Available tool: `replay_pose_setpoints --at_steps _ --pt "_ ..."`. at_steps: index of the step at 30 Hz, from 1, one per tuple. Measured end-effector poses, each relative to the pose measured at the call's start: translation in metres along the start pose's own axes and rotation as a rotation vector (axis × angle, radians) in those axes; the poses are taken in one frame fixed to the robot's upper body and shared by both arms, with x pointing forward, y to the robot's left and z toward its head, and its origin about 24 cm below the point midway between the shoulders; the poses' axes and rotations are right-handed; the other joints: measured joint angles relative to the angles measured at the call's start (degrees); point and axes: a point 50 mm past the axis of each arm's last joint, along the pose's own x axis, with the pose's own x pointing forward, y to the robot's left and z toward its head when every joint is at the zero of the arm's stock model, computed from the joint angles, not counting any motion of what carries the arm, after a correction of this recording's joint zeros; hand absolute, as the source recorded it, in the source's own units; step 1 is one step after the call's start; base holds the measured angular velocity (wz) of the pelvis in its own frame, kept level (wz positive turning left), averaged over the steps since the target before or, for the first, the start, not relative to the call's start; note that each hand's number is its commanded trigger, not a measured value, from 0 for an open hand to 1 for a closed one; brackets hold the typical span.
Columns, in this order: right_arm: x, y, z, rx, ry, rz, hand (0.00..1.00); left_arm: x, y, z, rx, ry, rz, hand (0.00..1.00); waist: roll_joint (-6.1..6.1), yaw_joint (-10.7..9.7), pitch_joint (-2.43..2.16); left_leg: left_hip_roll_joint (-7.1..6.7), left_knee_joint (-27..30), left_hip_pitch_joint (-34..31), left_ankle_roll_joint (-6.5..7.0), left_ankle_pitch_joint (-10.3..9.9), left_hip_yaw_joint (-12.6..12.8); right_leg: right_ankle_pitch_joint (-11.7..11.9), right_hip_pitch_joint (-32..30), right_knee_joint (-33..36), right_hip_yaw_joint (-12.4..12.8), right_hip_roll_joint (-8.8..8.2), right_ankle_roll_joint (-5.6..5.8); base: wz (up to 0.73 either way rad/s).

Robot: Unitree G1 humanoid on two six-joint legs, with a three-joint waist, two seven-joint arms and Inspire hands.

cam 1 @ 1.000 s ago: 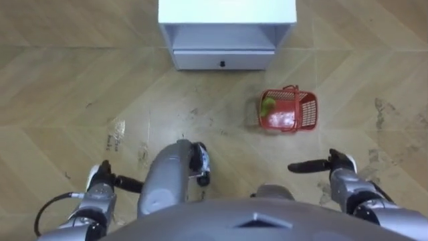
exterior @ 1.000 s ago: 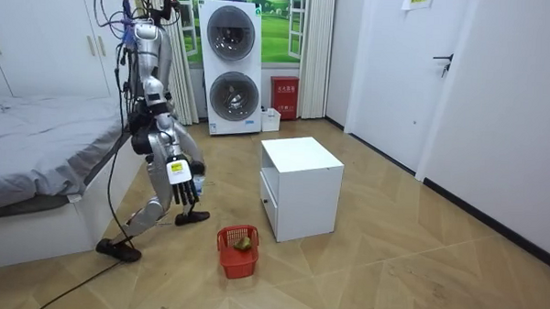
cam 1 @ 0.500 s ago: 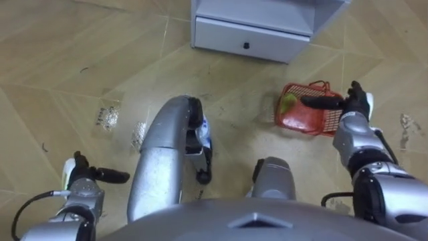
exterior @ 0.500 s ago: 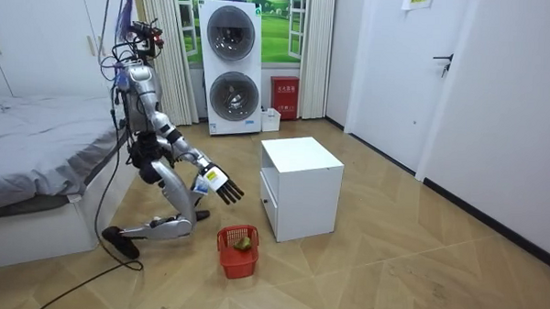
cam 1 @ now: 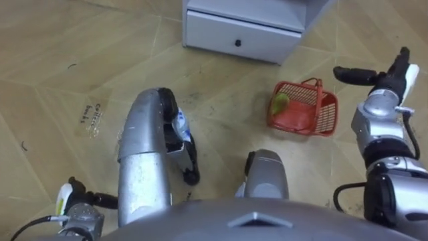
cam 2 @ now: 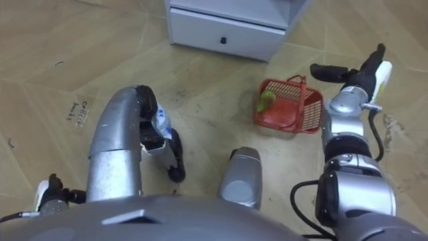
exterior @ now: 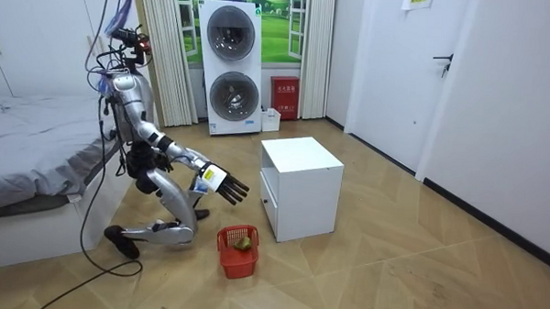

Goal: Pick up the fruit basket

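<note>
The right robot hand point(cam 1: 384, 79) has swung off the fruit basket point(cam 1: 302, 109) to just right of it, fingers straight, empty; left robot hand point(cam 1: 75, 197) low, fingers straight too

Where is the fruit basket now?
In the eye views, the fruit basket stands on the floor at the robot's right, near the white cabinet, left of its right hand.

Robot has knelt lower; right hand point(cam 1: 381, 77) shifted right of basket point(cam 1: 302, 110).
</note>
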Motion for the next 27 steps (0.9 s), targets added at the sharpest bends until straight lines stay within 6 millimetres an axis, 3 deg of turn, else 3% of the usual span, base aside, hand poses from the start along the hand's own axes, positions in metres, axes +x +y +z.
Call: replay_pose_setpoints --at_steps 2,4,5,7,9,10,11,12,13,14,15,16,20,24,27 --pt "0.002 -0.006 0.001 -0.006 -0.006 -0.026 0.00 0.000 -0.001 0.000 0.019 -0.010 -0.007 0.00 0.09 -0.60 0.06 1.09 0.70 0.08 0.46 -0.20 0.19 -0.05 -0.02 0.92 -0.29 -0.50 -0.01 -0.08" --pt "0.005 -0.010 0.003 -0.012 -0.015 -0.036 0.00 -0.001 -0.003 0.001 0.029 -0.022 -0.025 0.00 0.78 -0.56 0.07 3.15 1.98 0.63 1.86 0.18 0.28 -0.38 -0.05 2.10 -0.40 -0.23 -0.63 -0.19" --pt "0.005 -0.010 0.004 -0.013 -0.016 -0.036 0.00 -0.001 -0.003 0.001 0.029 -0.024 -0.027 0.00 0.82 -0.39 0.04 3.15 2.17 0.81 2.56 0.28 0.27 -0.42 -0.02 2.48 -0.24 -0.34 -0.70 -0.28" --pt "0.005 -0.011 0.004 -0.015 -0.018 -0.037 0.00 -0.001 -0.003 0.003 0.027 -0.033 -0.030 0.00 0.79 -0.26 0.03 3.19 2.94 1.02 2.73 0.29 0.18 -0.72 0.05 3.57 0.07 -0.82 -1.32 -0.14" --pt "0.006 -0.012 0.006 -0.041 -0.032 -0.021 0.00 -0.001 -0.006 0.005 0.044 -0.049 -0.057 0.00 0.67 -0.01 0.11 2.78 4.32 0.85 1.53 0.42 -0.09 -1.77 0.11 5.62 1.49 -0.69 -2.25 -0.15" --pt "0.007 -0.009 0.008 -0.058 -0.044 0.000 0.00 -0.002 -0.007 0.003 0.053 -0.046 -0.071 0.00 0.65 0.25 0.18 2.45 5.98 0.41 0.15 0.11 -0.99 -2.41 0.26 7.43 2.41 -0.61 -2.92 -0.29" --pt "0.006 -0.007 0.010 -0.065 -0.051 0.012 0.00 -0.002 -0.007 0.001 0.057 -0.042 -0.077 0.00 0.64 0.29 0.18 1.68 7.11 -0.25 -0.84 0.20 -1.92 -2.82 0.44 8.55 2.81 -0.65 -3.13 -0.33" --pt "0.005 -0.002 0.011 -0.081 -0.063 0.039 0.00 -0.002 -0.004 -0.002 0.061 -0.035 -0.083 0.00 0.22 0.52 0.33 0.00 9.70 -1.74 -2.33 0.55 -3.70 -3.93 1.73 11.07 3.56 -0.61 -3.66 -0.26" --pt "0.007 -0.004 0.013 -0.098 -0.075 0.058 0.00 -0.002 -0.009 0.000 0.056 -0.036 -0.106 0.00 0.64 0.75 1.34 -0.92 12.19 -3.30 -3.51 0.31 -5.89 -3.91 1.98 13.27 3.72 0.46 -3.66 -0.29" --pt "0.008 -0.006 0.015 -0.102 -0.080 0.061 0.00 -0.004 -0.016 0.004 0.048 -0.045 -0.129 0.00 1.54 1.54 1.49 -1.35 12.07 -4.03 -4.45 0.09 -6.62 -4.16 1.51 13.37 3.87 1.46 -3.32 -0.14" --pt "0.007 -0.004 0.013 -0.108 -0.078 0.075 0.00 -0.005 -0.020 0.009 0.047 -0.067 -0.162 0.00 1.51 1.69 1.47 -2.79 10.78 -4.63 -5.49 0.12 -6.79 -4.32 0.31 13.65 4.34 0.86 -3.19 0.04" --pt "0.006 -0.002 0.012 -0.117 -0.077 0.094 0.00 -0.005 -0.022 0.016 0.045 -0.089 -0.186 0.00 1.54 1.76 1.44 -3.38 10.16 -5.21 -6.24 0.50 -7.43 -4.39 -0.40 13.76 4.25 0.76 -3.03 0.13" --pt "0.004 0.010 0.018 -0.156 -0.109 0.164 0.00 -0.005 -0.024 0.021 0.067 -0.112 -0.223 0.00 2.14 3.10 0.94 -3.47 10.17 -6.02 -7.25 1.00 -8.52 -4.51 -1.78 14.10 4.38 1.70 -2.79 -0.01" --pt "0.002 0.021 0.030 -0.167 -0.147 0.227 0.00 -0.005 -0.026 0.019 0.092 -0.098 -0.248 0.00 2.33 4.04 0.98 -4.23 10.17 -6.11 -7.48 1.10 -9.17 -4.68 -1.90 14.47 4.65 1.93 -2.43 -0.02" --pt "0.002 0.024 0.034 -0.166 -0.157 0.242 0.00 -0.006 -0.030 0.021 0.137 -0.111 -0.263 0.00 3.52 5.05 1.01 -4.10 10.16 -6.20 -8.23 0.70 -9.49 -4.70 -1.98 15.09 4.50 2.34 -2.40 0.00"
